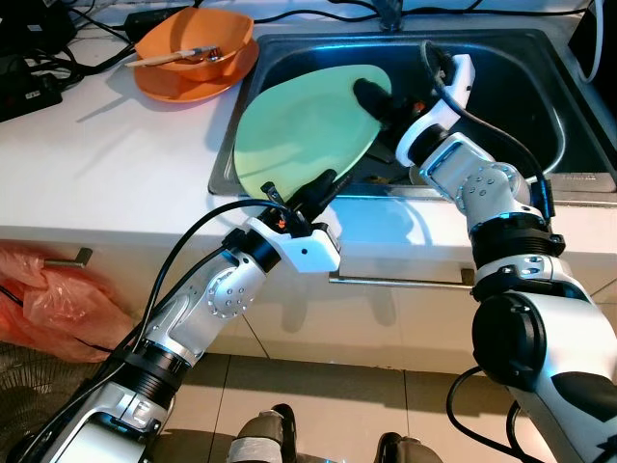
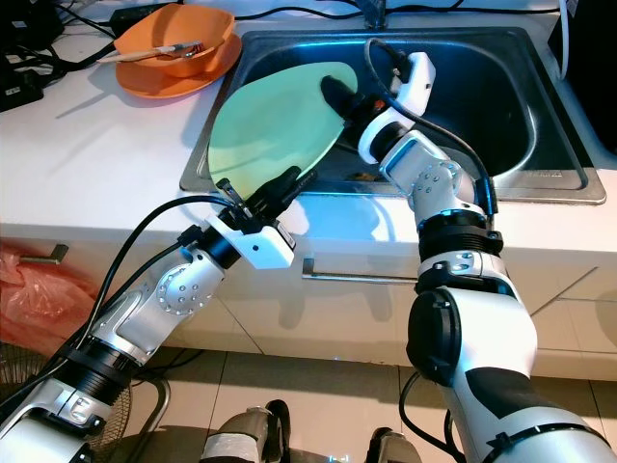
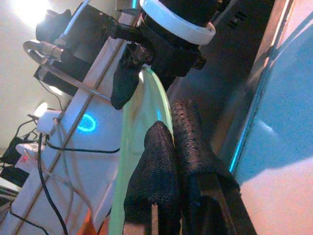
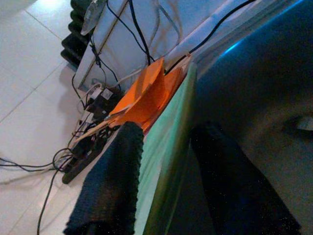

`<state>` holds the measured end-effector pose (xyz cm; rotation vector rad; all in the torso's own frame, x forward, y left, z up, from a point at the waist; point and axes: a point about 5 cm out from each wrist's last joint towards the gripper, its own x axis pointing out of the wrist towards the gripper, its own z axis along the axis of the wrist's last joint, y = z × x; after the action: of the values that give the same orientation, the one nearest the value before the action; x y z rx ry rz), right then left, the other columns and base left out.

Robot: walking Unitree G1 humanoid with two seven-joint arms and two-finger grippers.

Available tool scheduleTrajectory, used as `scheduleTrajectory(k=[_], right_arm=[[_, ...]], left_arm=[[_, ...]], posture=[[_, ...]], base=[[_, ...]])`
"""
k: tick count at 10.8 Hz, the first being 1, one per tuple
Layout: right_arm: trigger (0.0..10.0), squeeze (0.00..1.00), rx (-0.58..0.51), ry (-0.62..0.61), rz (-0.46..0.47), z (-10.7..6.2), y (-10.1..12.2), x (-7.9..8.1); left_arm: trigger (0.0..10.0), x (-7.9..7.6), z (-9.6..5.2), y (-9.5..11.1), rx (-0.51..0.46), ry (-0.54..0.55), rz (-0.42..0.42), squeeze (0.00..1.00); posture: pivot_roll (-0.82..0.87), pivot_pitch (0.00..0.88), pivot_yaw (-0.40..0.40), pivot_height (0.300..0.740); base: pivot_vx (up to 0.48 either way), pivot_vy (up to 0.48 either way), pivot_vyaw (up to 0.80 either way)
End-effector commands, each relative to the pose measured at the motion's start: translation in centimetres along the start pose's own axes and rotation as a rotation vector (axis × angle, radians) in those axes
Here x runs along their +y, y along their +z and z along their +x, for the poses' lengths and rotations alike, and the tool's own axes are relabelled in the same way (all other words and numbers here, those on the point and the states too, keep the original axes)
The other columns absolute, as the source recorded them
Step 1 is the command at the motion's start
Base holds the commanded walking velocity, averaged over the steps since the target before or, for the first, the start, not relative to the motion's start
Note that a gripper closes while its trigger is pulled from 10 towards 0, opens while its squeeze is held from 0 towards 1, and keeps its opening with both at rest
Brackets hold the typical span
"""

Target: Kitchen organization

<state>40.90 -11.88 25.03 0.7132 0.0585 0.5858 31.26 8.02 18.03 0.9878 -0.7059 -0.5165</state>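
Centre of the head views: a large, round, pale-green plastic plate [image 1: 304,130], tilted on edge over the left rim of the stainless-steel sink [image 1: 540,96], held from two sides. At its lower edge, the left gripper [image 1: 323,185], black fingers pressed together on the rim, as the left wrist view confirms with both pads [image 3: 161,161] closed over the thin green edge. At its upper right edge, the right gripper [image 1: 374,99], fingers straddling the rim with one on each face in the right wrist view, pinching the plate [image 4: 168,161]; not certain there how firmly. Upper left of the frame: an orange plastic bowl on an orange plate [image 1: 198,53] with a spoon across it, resting on the white table [image 1: 106,164], well apart from the green plate. Probably mid-transfer, lifting the plate out of the sink toward the table. To do well: keep both pinches near the rim and moving together, so no twisting load bends the thin plastic; raise the lower edge clear of the sink lip before swinging left; avoid letting go with one gripper until the other carries the weight squarely; lay flat on bare table, short of the orange bowl and the cables behind it.
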Motion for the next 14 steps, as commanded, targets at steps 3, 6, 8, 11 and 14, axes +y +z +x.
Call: scheduleTrajectory(k=[3, 6, 8, 11, 14], right_arm=[[0.0, 0.0, 0.139, 0.024, 0.057, 0.8, -1.1, 1.3], [0.0, 0.0, 0.267, 0.031, 0.02, 0.2, -2.6, 0.9], [0.0, 0.0, 0.29, 0.019, 0.006, -0.3, -2.5, 0.3], [0.0, 0.0, 0.299, 0.017, 0.002, -0.6, -2.6, 0.0], [0.0, 0.0, 0.275, 0.004, -0.024, -0.7, -2.5, -0.2]], left_arm=[[0.0, 0.3, 0.1, 0.5, -0.027, 0.031, 0.025, 0.0], [0.0, 0.2, -0.1, 0.5, -0.033, 0.027, 0.031, 0.0], [0.0, 0.1, -0.2, 0.6, -0.043, 0.027, 0.04, 0.0], [0.0, 0.2, -0.2, 0.7, -0.06, 0.056, 0.024, 0.0], [10.0, 0.6, 0.2, 0.7, -0.078, 0.048, 0.003, 1.0]], posture=[[0.11, 0.187, 0.074, 0.74], [0.11, 0.189, 0.071, 0.74], [0.1, 0.19, 0.07, 0.74], [0.1, 0.19, 0.072, 0.74], [0.1, 0.181, 0.073, 0.74]], base=[[0.0, 0.0, 0.0], [0.0, 0.0, 0.0], [0.0, 0.0, 0.0], [0.0, 0.0, 0.0], [0.0, 0.0, 0.0]])
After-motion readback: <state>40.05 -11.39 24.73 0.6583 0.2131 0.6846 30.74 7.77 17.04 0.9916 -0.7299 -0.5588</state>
